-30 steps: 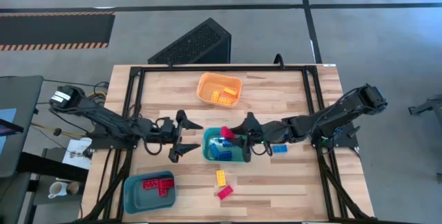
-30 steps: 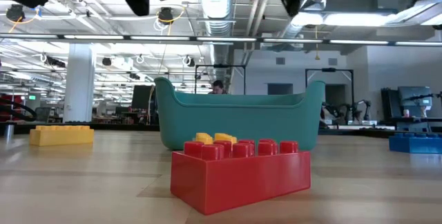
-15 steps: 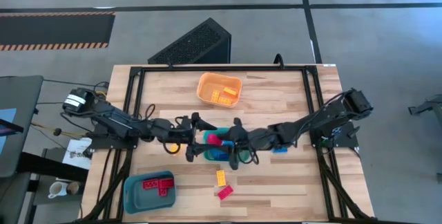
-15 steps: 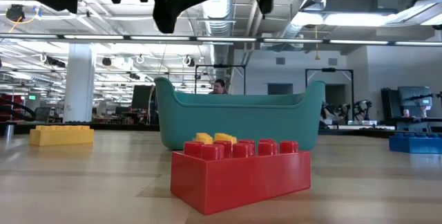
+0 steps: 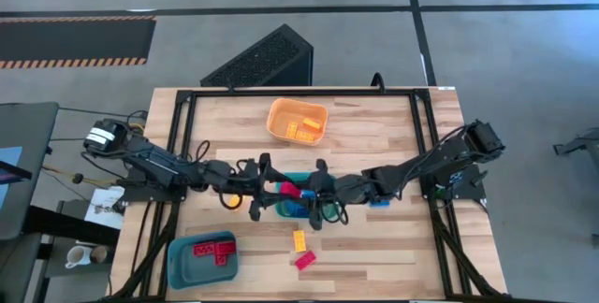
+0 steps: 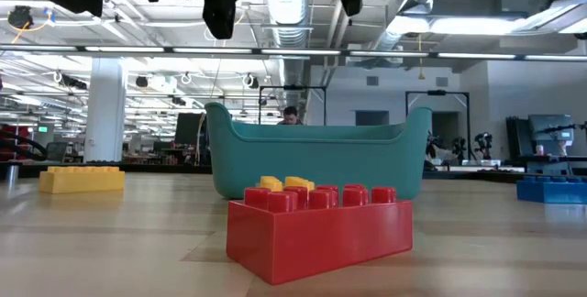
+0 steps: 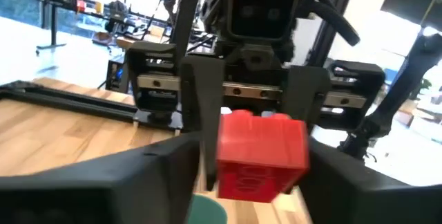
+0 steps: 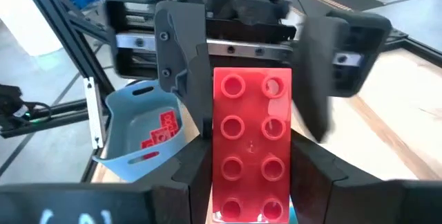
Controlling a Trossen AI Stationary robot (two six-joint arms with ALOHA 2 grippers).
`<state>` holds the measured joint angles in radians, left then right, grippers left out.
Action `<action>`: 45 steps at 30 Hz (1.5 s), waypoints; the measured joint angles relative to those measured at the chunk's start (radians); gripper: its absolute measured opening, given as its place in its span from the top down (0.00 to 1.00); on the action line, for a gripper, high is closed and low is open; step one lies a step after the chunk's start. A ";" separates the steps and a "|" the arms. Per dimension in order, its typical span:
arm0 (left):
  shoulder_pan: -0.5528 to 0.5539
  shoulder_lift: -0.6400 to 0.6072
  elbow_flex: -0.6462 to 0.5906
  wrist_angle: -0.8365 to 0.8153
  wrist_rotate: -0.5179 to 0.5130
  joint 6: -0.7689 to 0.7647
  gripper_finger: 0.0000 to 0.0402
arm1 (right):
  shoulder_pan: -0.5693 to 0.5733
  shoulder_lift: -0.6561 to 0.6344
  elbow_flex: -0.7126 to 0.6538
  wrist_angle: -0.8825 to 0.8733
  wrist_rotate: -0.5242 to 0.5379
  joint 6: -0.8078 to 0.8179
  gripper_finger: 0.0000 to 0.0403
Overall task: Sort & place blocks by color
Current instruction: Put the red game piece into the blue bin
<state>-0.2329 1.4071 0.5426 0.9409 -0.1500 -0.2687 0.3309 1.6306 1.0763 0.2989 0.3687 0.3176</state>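
Red studded plastic fills the middle of both wrist views: one red brick [image 8: 251,144], rectangular with two rows of round studs, held above the teal bin [image 5: 298,211] at the centre of the desk [image 5: 374,135]. The right gripper [image 5: 314,194] is clamped on it, one dark finger against each long side. The left gripper [image 5: 264,191] faces it from the other side with its fingers spread around the brick's far end; whether they touch it is hard to make out. From above, the two grippers hide most of the teal bin and the blue bricks inside it. The low view cuts both grippers off at the top edge.

Other blocks lie scattered. A large red block [image 6: 319,227] sits nearest the low camera, a yellow block [image 5: 299,240] just behind it on the pale wood planks, and a blue block [image 5: 378,202] is half hidden under the right arm. An orange bin [image 5: 298,121] holds yellow pieces; a blue-grey bin [image 5: 201,256] near the left front corner holds red ones. The embossed marks on the studs are too blurred to read.
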 joint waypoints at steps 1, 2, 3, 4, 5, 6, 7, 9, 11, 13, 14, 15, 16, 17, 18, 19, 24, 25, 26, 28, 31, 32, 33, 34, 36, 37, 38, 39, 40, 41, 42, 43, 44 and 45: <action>-0.001 0.000 0.000 0.000 0.001 0.015 0.57 | 0.000 0.000 0.000 -0.003 0.001 -0.001 0.59; -0.001 0.000 0.000 0.000 0.006 0.033 0.65 | 0.000 0.000 0.000 -0.005 0.003 0.001 0.59; -0.001 -0.001 0.000 0.001 0.017 0.044 0.72 | 0.000 0.000 0.000 -0.004 -0.004 0.002 0.58; -0.001 -0.001 0.000 0.001 0.027 0.046 0.76 | 0.001 0.000 0.000 -0.003 -0.009 0.002 0.57; -0.001 -0.001 0.000 0.002 0.035 0.047 0.76 | 0.001 0.000 0.000 -0.002 -0.016 0.002 0.56; -0.001 -0.001 0.000 0.002 0.040 0.047 0.76 | 0.003 0.000 0.000 -0.002 -0.022 0.006 0.54; 0.000 -0.002 0.000 0.001 0.044 0.047 0.76 | 0.005 0.000 0.000 -0.002 -0.022 0.017 0.51; 0.001 -0.029 -0.001 -0.041 0.053 0.069 0.76 | 0.010 0.000 0.000 0.003 -0.025 0.027 0.45; 0.000 -0.087 -0.001 -0.123 0.047 0.083 0.76 | 0.018 0.000 0.002 0.005 -0.024 0.029 0.39; -0.003 -0.171 -0.001 -0.254 0.037 0.077 0.76 | 0.026 -0.006 0.002 -0.008 -0.023 0.038 0.34; -0.010 -0.218 -0.001 -0.324 0.019 0.074 0.76 | 0.032 -0.016 0.002 -0.026 -0.027 0.049 0.33; -0.023 -0.268 -0.002 -0.392 -0.005 0.071 0.76 | 0.038 -0.026 0.002 -0.039 -0.037 0.062 0.31; -0.041 -0.319 -0.002 -0.463 -0.026 0.068 0.76 | 0.045 -0.037 0.002 -0.055 -0.043 0.076 0.31; -0.067 -0.371 -0.002 -0.531 -0.041 0.064 0.76 | 0.052 -0.049 0.002 -0.083 -0.047 0.083 0.30; -0.094 -0.418 0.001 -0.603 -0.041 0.062 0.76 | 0.060 -0.060 0.002 -0.107 -0.048 0.089 0.30; -0.122 -0.462 0.007 -0.686 -0.034 0.049 0.76 | 0.069 -0.070 0.002 -0.125 -0.046 0.090 0.29; -0.319 -0.591 0.022 -1.022 -0.059 -0.123 0.76 | 0.092 -0.090 0.002 -0.136 -0.002 0.093 0.29; -0.372 -0.595 0.022 -1.070 -0.069 -0.165 0.76 | 0.095 -0.091 0.002 -0.134 -0.002 0.093 0.29; -0.424 -0.594 0.022 -1.109 -0.080 -0.209 0.76 | 0.097 -0.091 0.002 -0.134 -0.002 0.093 0.29; -0.534 -0.585 0.021 -1.152 -0.107 -0.281 0.76 | 0.097 -0.091 0.002 -0.135 -0.003 0.097 0.29; -0.667 -0.542 0.021 -1.169 -0.173 -0.360 0.76 | 0.092 -0.091 0.002 -0.134 0.002 0.105 0.29; -0.702 -0.524 0.021 -1.169 -0.192 -0.387 0.76 | 0.089 -0.091 0.002 -0.134 0.005 0.105 0.29; -0.732 -0.506 0.021 -1.170 -0.212 -0.415 0.76 | 0.085 -0.091 0.002 -0.134 0.011 0.104 0.29; -0.757 -0.485 0.021 -1.170 -0.227 -0.439 0.76 | 0.084 -0.091 0.002 -0.133 0.020 0.105 0.29; -0.787 -0.442 0.021 -1.170 -0.251 -0.484 0.76 | 0.080 -0.091 0.002 -0.132 0.023 0.104 0.29; -0.797 -0.421 0.021 -1.170 -0.256 -0.505 0.76 | 0.080 -0.091 0.002 -0.131 0.024 0.104 0.29; -0.803 -0.400 0.021 -1.170 -0.257 -0.530 0.75 | 0.078 -0.091 0.002 -0.129 0.024 0.104 0.29; -0.809 -0.381 0.021 -1.170 -0.256 -0.555 0.73 | 0.073 -0.091 0.002 -0.124 0.024 0.104 0.29; -0.812 -0.361 0.021 -1.170 -0.255 -0.577 0.69 | 0.071 -0.091 0.002 -0.123 0.024 0.104 0.29; -0.815 -0.342 0.021 -1.170 -0.255 -0.595 0.63 | 0.070 -0.091 0.002 -0.123 0.024 0.104 0.29; -0.815 -0.325 0.021 -1.170 -0.255 -0.608 0.58 | 0.066 -0.091 0.002 -0.124 0.025 0.104 0.29; -0.815 -0.309 0.021 -1.170 -0.252 -0.616 0.52 | 0.066 -0.091 0.001 -0.124 0.025 0.104 0.29; -0.815 -0.296 0.021 -1.170 -0.244 -0.617 0.46 | 0.066 -0.091 0.001 -0.123 0.026 0.104 0.29; -0.815 -0.287 0.021 -1.170 -0.236 -0.617 0.41 | 0.066 -0.091 0.001 -0.123 0.027 0.104 0.29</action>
<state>-1.0475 1.1197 0.5640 -0.2295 -0.3855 -0.8860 0.3965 1.5398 1.0775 0.1757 0.3956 0.4211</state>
